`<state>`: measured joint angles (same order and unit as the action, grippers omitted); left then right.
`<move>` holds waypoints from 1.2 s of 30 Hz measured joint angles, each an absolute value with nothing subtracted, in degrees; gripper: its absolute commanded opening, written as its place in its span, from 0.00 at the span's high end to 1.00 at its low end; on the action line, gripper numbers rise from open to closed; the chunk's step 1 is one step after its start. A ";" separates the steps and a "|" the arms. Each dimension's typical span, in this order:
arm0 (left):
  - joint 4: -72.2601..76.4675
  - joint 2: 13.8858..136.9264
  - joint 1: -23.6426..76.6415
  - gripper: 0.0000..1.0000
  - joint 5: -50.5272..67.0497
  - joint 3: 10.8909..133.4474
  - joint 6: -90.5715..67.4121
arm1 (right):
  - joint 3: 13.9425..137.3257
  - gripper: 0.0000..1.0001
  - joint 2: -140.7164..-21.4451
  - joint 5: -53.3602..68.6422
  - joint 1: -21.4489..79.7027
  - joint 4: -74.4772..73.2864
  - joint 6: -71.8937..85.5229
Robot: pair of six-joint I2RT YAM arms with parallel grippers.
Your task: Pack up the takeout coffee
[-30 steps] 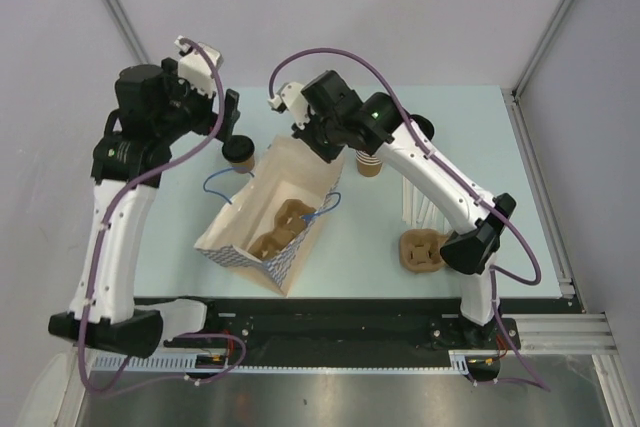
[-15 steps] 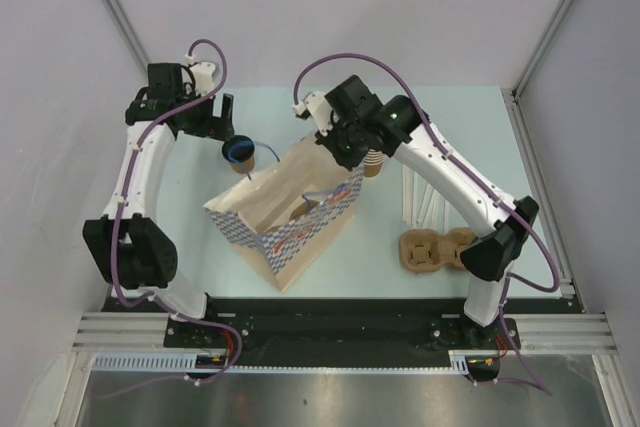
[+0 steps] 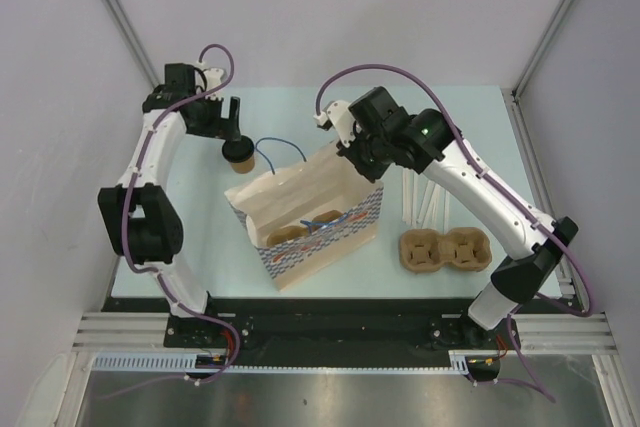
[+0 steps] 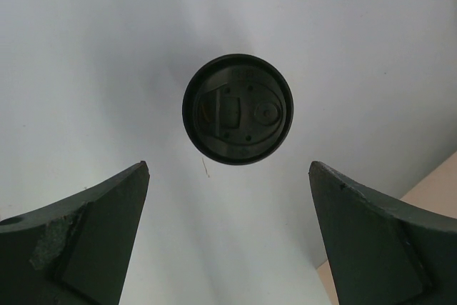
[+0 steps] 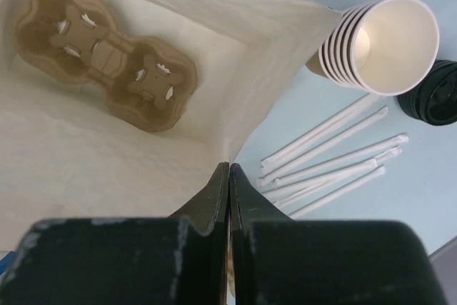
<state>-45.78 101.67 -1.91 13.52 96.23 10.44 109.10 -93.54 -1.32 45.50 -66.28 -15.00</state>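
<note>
- Presently, item one, the paper bag (image 3: 300, 185): stands mouth-up and serves as the landmark for every entry below.
- Right gripper (image 5: 228, 171): clenched flat on the bag's rim, at the side away from the coffee. I judge it is there to prop the mouth wide and stop the bag flopping while it is loaded.
- Cup carrier (image 5: 107, 69): lies on the bag's floor with both wells facing up (ready to seat a cup).
- Takeout coffee (image 4: 237, 109): upright with its black lid on, outside the bag and just beyond its far-left corner, not yet packed.
- Left gripper (image 4: 228, 168): released, fingers spread wide. It hovers above the coffee on the side away from the bag and touches nothing. The wide gap suits coming down around the lid, so the reach for the cup reads as the step in hand.
- Second carrier (image 3: 443, 250): on the table to the bag's right, apart from it.
- Wrapped straws (image 5: 335, 162): scattered beside the bag's right wall.
- Stack of lidless cups (image 5: 378, 44) and a loose black lid (image 5: 435, 94): near the bag's far-right corner (spares, by my reading).
</note>
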 measured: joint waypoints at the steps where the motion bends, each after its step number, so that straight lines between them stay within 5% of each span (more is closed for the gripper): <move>1: -45.56 102.54 -1.76 0.00 13.17 96.42 10.20 | 108.42 0.96 -93.17 -1.54 45.43 -66.26 -15.00; 17: -47.64 113.51 -0.60 0.00 10.74 104.22 9.52 | 105.12 0.61 -90.83 -3.64 44.12 -66.30 -14.52; 20: -48.66 114.59 -0.60 0.01 11.18 105.19 9.56 | 105.12 0.45 -90.83 -3.64 44.12 -66.30 -14.31; 24: -50.76 116.49 -0.60 0.01 12.34 107.46 9.98 | 105.65 0.08 -90.83 -3.57 44.05 -66.37 -13.98; 26: -51.31 117.27 -0.60 0.01 12.91 108.14 10.17 | 106.37 0.00 -90.83 -3.36 44.03 -66.41 -14.04; 36: -53.17 118.96 -0.60 0.01 15.86 108.27 10.63 | 110.50 0.00 -91.37 -3.18 43.88 -67.09 -14.17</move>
<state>-53.17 118.96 -0.60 15.86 108.27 10.63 110.50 -91.37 -3.18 43.88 -67.09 -14.17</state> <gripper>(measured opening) 0.994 0.994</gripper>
